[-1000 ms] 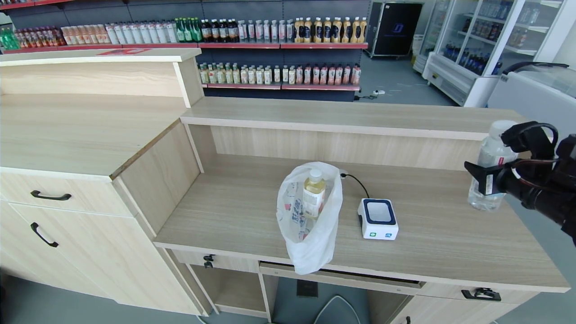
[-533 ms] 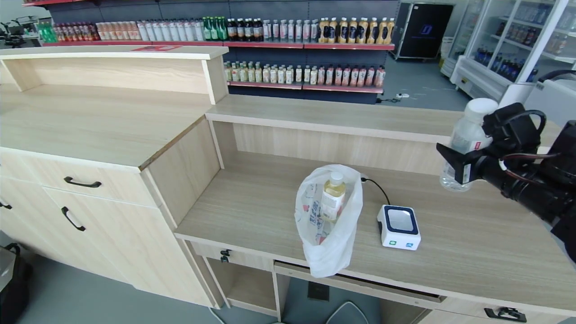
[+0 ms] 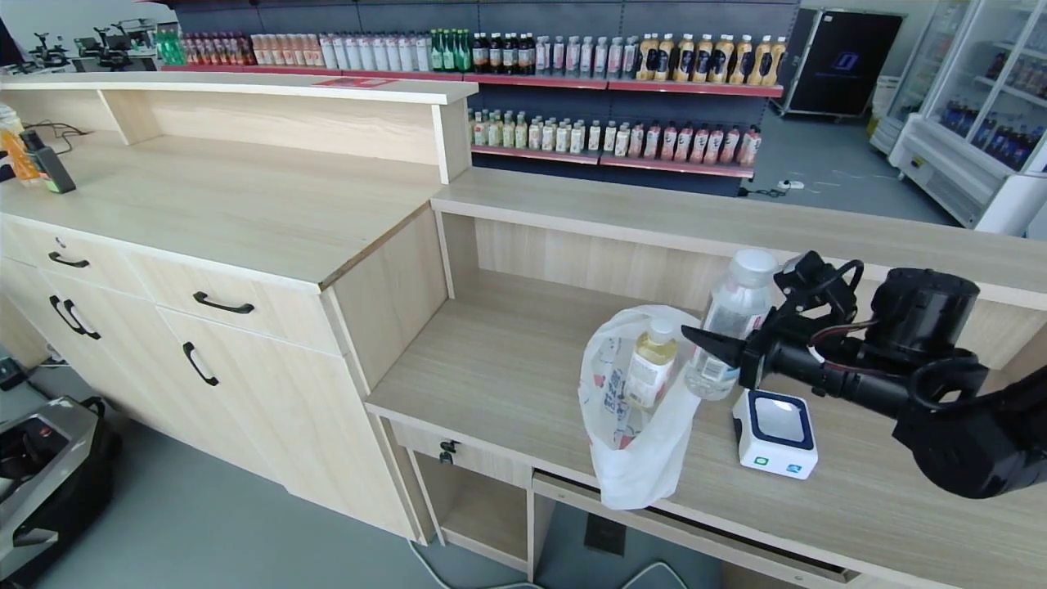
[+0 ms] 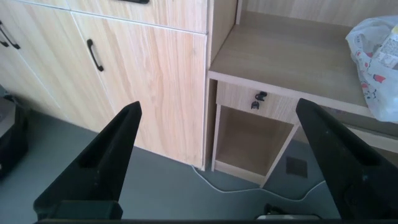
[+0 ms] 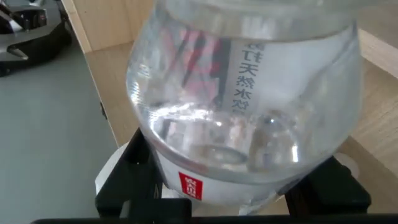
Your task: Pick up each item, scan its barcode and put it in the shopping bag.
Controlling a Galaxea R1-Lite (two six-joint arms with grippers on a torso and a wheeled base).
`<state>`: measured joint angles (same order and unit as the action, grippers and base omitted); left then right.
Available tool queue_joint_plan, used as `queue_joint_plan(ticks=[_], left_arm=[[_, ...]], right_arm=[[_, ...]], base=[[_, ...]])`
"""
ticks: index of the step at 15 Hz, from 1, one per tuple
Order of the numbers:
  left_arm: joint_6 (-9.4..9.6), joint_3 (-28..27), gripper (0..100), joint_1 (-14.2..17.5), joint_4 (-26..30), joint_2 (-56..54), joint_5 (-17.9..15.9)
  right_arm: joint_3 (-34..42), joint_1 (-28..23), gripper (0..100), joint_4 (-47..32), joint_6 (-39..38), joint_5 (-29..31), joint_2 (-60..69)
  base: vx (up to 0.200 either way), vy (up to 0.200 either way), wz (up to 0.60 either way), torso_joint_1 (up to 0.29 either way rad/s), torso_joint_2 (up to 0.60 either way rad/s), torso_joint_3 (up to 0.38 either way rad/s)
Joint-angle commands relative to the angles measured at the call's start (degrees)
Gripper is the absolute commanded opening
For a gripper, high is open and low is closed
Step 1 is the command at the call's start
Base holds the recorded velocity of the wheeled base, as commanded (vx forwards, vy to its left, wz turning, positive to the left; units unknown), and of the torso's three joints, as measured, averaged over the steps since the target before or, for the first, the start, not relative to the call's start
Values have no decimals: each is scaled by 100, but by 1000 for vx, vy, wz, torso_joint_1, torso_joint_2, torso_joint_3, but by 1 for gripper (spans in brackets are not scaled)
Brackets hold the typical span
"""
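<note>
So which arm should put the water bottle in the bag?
Right, probably. The right gripper holds the bottle up beside the bag, near its open top. The left gripper is open and holds nothing, low by the cupboard.

The water bottle [image 3: 736, 298] is clear, with a white cap and red and black print on its label; the right tool [image 3: 740, 319] and the left tool [image 4: 219, 103] are both black. The shopping bag [image 3: 630, 442] is milky white with blue and red print, and the bottle in it [image 3: 652, 368] is pale yellow with a white cap and label. The scanner [image 3: 777, 433] is white with a dark blue frame round a grey window, and the surface [image 3: 507, 360] is pale wood grain.
</note>
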<state>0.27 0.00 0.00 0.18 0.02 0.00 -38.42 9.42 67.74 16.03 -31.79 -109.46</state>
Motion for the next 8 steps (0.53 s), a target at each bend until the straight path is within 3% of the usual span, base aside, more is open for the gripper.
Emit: queue_joint_plan(ticks=[1,8], left_arm=[[0,0,100,0,-1,-2,0],[0,0,100,0,-1,-2,0]], right_arm=[[-34,-134,0,354,-3,-354,-1016],[-1202,-125,0,512,313,-960,-2519]], base=[[0,0,0,0,0,0],[0,0,0,0,0,0]])
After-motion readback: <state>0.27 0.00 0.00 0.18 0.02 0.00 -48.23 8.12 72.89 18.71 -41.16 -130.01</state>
